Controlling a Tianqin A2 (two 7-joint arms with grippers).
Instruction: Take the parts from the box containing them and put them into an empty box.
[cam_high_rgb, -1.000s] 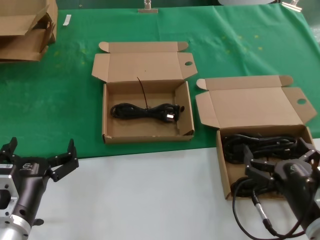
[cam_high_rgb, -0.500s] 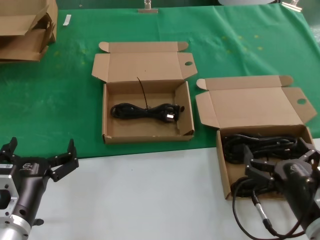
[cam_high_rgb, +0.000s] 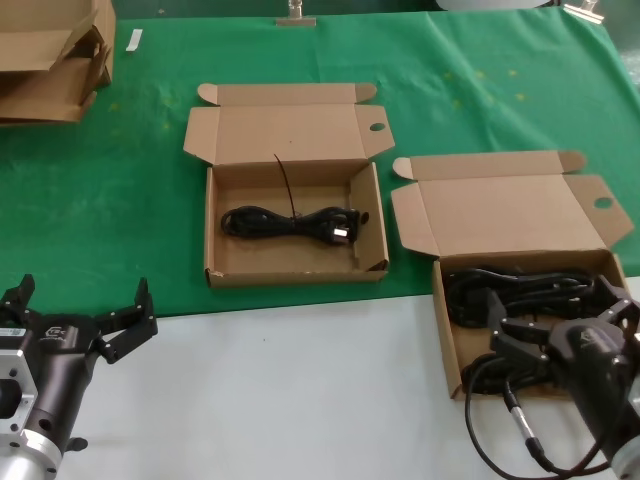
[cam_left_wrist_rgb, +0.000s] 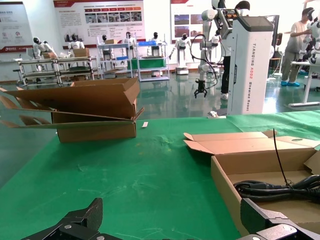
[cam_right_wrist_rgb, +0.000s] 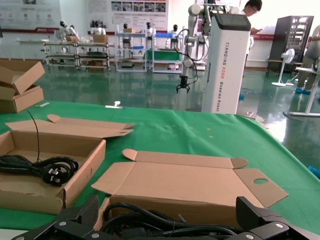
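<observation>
Right gripper (cam_high_rgb: 565, 325) spread wide, low over the near right box (cam_high_rgb: 446, 340); its body hides much of the tangled black cables (cam_high_rgb: 520, 290) inside, apparently none gripped. One cable bundle (cam_high_rgb: 290, 222) lies in the middle box (cam_high_rgb: 215, 215) on the green cloth (cam_high_rgb: 120, 200). Left gripper (cam_high_rgb: 80, 310) open, idle, near left.

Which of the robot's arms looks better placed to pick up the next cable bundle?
The right. The right gripper hangs with its fingers open directly over the cables in the full box. The left gripper waits open over the bare white tabletop, away from both boxes.
</observation>
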